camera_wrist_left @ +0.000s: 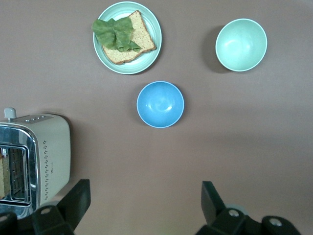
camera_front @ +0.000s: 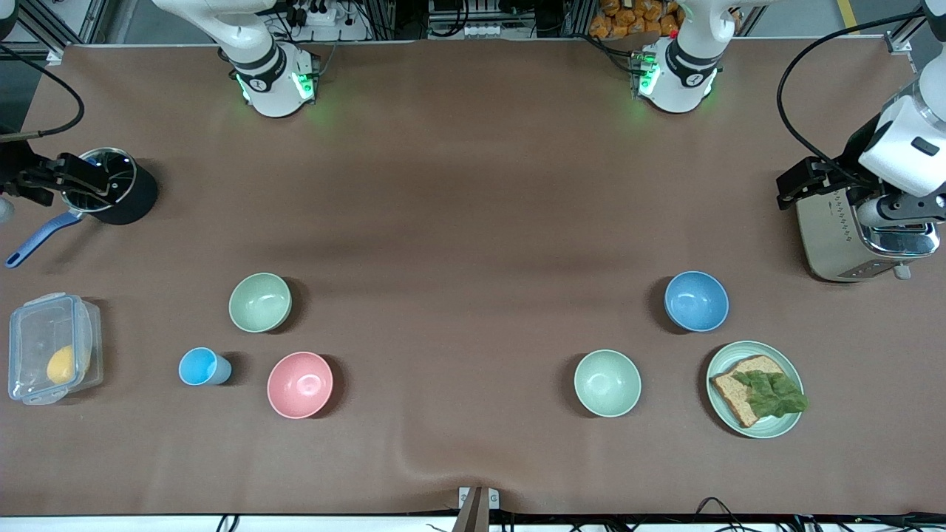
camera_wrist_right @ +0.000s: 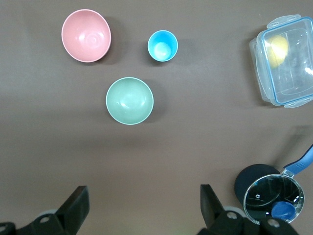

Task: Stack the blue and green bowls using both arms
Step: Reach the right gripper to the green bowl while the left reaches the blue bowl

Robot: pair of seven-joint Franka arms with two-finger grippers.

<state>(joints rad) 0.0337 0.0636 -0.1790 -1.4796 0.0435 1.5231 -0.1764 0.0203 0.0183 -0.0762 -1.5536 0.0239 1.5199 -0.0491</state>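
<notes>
The blue bowl [camera_front: 696,301] [camera_wrist_left: 160,104] stands upright toward the left arm's end of the table. The dull sage green bowl [camera_front: 260,302] [camera_wrist_right: 129,101] stands toward the right arm's end, about as near to the front camera. My left gripper [camera_front: 807,183] [camera_wrist_left: 145,205] hangs open and empty high beside the toaster, well clear of the blue bowl. High up by the black pot, my right gripper [camera_front: 55,177] [camera_wrist_right: 142,208] is open with nothing in it, apart from the green bowl.
A paler mint bowl [camera_front: 607,383] and a plate with bread and lettuce [camera_front: 787,425] sit nearer the front camera than the blue bowl. A pink bowl [camera_front: 300,384] and light-blue cup [camera_front: 201,366] sit near the green bowl. Toaster [camera_front: 842,236], pot [camera_front: 129,196] and lidded box [camera_front: 29,332] stand at the table's ends.
</notes>
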